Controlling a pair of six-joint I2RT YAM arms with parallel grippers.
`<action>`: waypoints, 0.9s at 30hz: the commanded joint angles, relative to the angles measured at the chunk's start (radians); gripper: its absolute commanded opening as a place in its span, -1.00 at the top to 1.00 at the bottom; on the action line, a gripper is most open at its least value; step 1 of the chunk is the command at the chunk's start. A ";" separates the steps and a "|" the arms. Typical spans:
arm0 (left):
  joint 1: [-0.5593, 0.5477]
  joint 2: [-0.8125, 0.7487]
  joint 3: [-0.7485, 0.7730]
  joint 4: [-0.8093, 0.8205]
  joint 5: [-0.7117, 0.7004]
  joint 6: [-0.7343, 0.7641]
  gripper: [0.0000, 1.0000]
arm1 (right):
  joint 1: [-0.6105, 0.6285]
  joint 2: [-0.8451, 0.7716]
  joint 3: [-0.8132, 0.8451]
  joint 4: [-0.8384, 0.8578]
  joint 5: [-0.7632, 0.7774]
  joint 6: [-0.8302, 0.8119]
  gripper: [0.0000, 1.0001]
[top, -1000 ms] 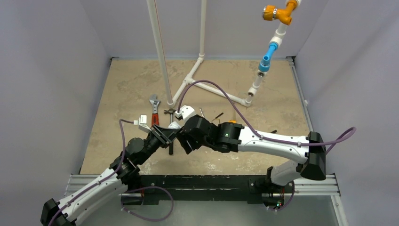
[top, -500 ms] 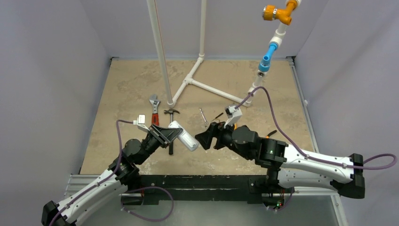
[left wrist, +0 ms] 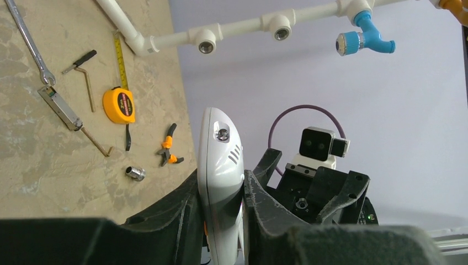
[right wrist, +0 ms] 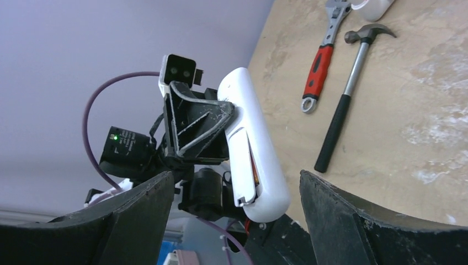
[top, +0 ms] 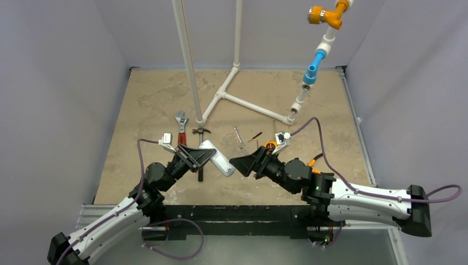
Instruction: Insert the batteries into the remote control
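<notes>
**White handset clamped in the left hand, right hand spread in front of it**

We see the slim white rectangular remote control held off the tan stone-patterned surface. The left hand holds it, with both black fingers pressed against its long sides. The left wrist view shows the handset standing up between those fingers, and its rounded end projects past their tips.

From above, the free end of the handset slants toward the right hand. That hand sits just beside the end and does not appear to touch it. Its fingers are wide apart and hold nothing. In its own wrist view the handset lies in the gap between them, clear of both.

That same view shows the left hand gripping the upper part of the handset. A thin orange-red strip shows along a seam in the white back. We cannot tell whether it is a battery.

A red-handled adjustable wrench and a black-handled hammer lie on the surface near the left hand. A round orange tape measure sits behind the right hand. White plastic pipework stands further back.
</notes>
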 commanded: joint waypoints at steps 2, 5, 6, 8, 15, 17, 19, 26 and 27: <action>-0.001 0.014 0.007 0.117 0.027 -0.034 1.00 | -0.003 0.053 -0.005 0.135 -0.038 0.061 -0.66; -0.002 0.010 0.007 0.117 0.027 -0.035 1.00 | -0.003 0.068 -0.004 0.131 -0.037 0.061 -0.65; -0.001 0.008 0.007 0.117 0.027 -0.035 1.00 | -0.002 0.071 -0.005 0.129 -0.035 0.064 -0.64; -0.001 0.001 0.007 0.115 0.027 -0.034 1.00 | -0.004 0.074 -0.006 0.113 -0.028 0.074 -0.62; -0.001 -0.007 0.005 0.111 0.026 -0.039 1.00 | -0.005 0.090 -0.040 0.143 -0.043 0.109 -0.50; -0.001 -0.005 0.005 0.112 0.026 -0.039 1.00 | -0.005 0.104 -0.042 0.158 -0.055 0.113 -0.49; -0.001 -0.005 0.005 0.112 0.026 -0.040 1.00 | -0.007 0.118 -0.042 0.171 -0.068 0.114 -0.49; -0.002 -0.007 0.001 0.112 0.026 -0.042 1.00 | -0.013 0.163 -0.034 0.212 -0.102 0.116 -0.47; -0.002 -0.008 0.001 0.112 0.026 -0.041 1.00 | -0.014 0.165 -0.036 0.219 -0.103 0.119 -0.45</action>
